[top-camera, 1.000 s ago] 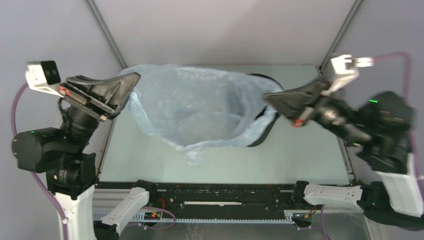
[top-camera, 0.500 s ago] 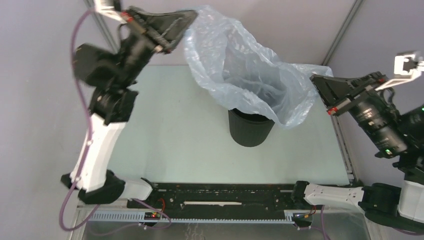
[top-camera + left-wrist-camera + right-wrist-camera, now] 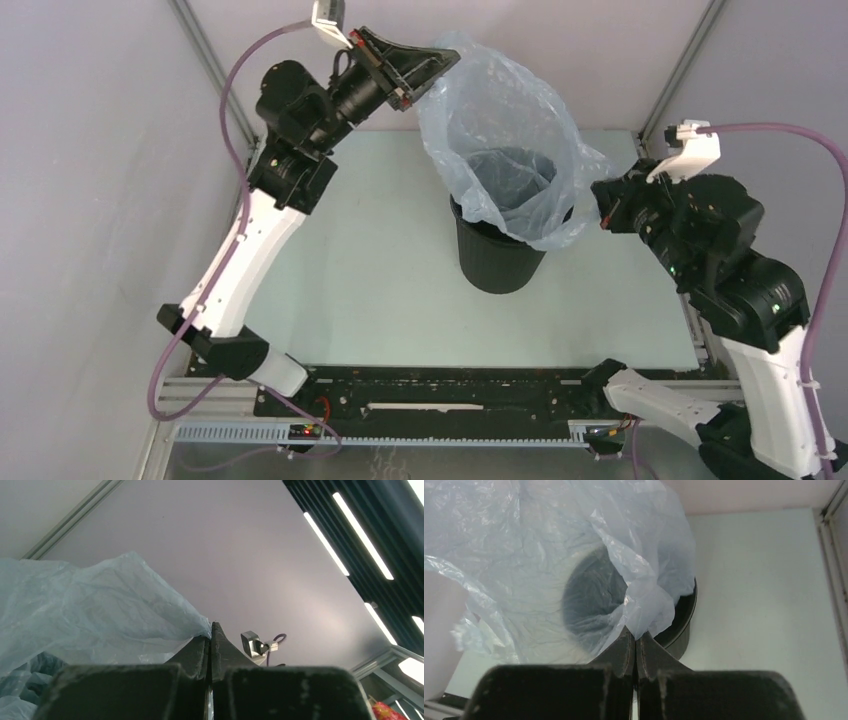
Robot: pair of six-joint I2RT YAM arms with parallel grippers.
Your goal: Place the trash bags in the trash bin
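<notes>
Now your bag (image 3: 500,130) hangs bottom-first in the bin (image 3: 500,265), no longer stretched low over the table; left end effector (image 3: 448,60) and right end effector (image 3: 599,190) clamp its rim.

Filmy trash bag (image 3: 500,130) veils the far rim of the trash bin (image 3: 497,265), nine through twelve to three o'clock; both wrist views crop the bag at nine o'clock.

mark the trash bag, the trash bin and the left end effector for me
trash bag (image 3: 495,105): top view, its raised translucent wall.
trash bin (image 3: 500,268): top view, black outer side wall.
left end effector (image 3: 443,64): top view, closed fingertips pinching the bag's edge.
</notes>
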